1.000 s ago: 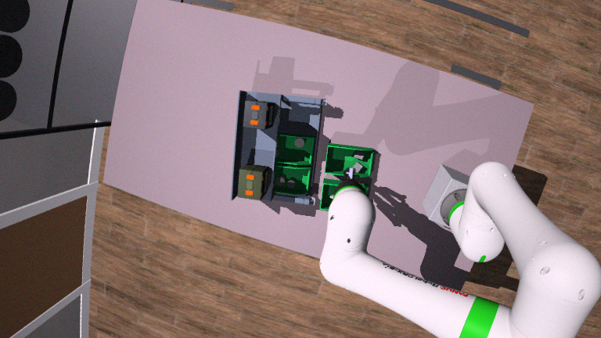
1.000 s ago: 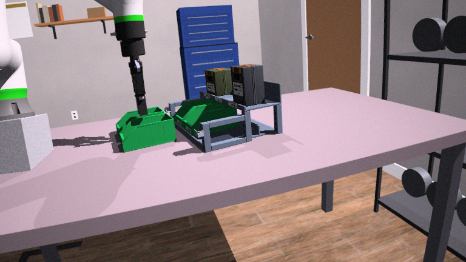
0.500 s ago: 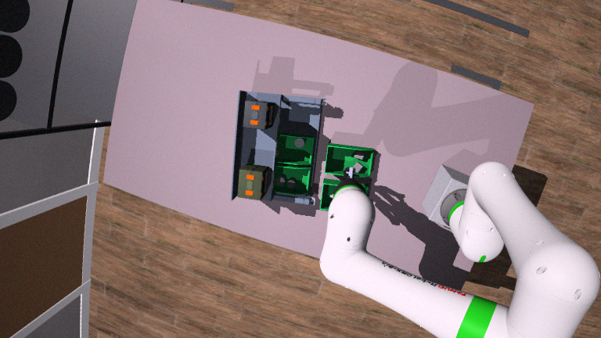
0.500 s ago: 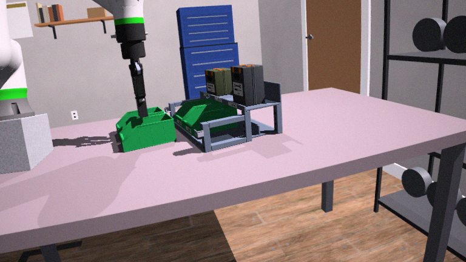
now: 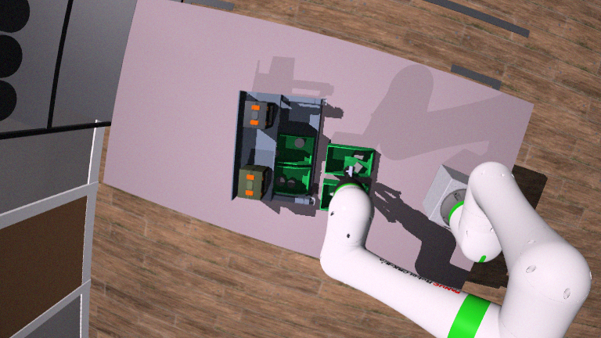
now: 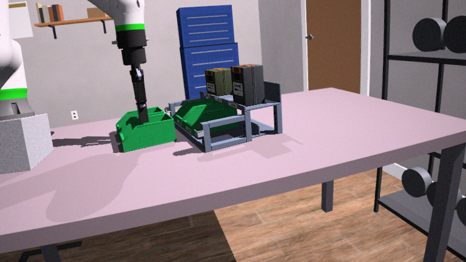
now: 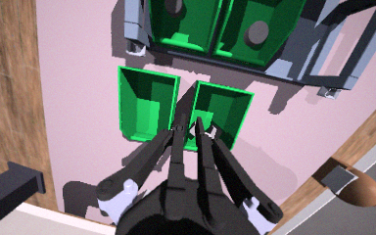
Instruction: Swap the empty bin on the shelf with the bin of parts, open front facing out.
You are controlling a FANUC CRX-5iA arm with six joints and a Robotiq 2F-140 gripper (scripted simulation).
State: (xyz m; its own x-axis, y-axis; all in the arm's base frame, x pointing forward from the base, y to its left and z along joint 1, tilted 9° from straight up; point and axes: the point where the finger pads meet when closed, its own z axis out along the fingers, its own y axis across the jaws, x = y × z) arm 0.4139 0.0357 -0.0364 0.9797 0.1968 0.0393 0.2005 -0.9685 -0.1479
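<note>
The bin with parts (image 5: pixel 337 157) (image 6: pixel 149 139) (image 7: pixel 222 105) stands upright on the table; pale and dark parts show inside. The empty green bin (image 5: pixel 326 190) (image 7: pixel 147 115) stands upright close beside it. My gripper (image 6: pixel 143 122) (image 7: pixel 190 120) points down with its fingers narrowly open, one on each side of the parts bin's wall nearest the empty bin. A small space shows between the fingers and that wall. The shelf (image 5: pixel 257 139) (image 6: pixel 247 125) (image 7: pixel 162 52) has an open gap beside its two bins. The fingertips' lower ends are hidden in the exterior view.
Two green bins with round grey parts, one (image 5: pixel 294 150) (image 7: pixel 235 44) beside the gap and one (image 5: pixel 301 179) (image 7: pixel 196 22) beyond it, sit on the lower shelf. A dark case (image 5: pixel 255 114) (image 6: pixel 245 87) and an olive case (image 5: pixel 251 181) (image 6: pixel 218 82) stand on the upper board.
</note>
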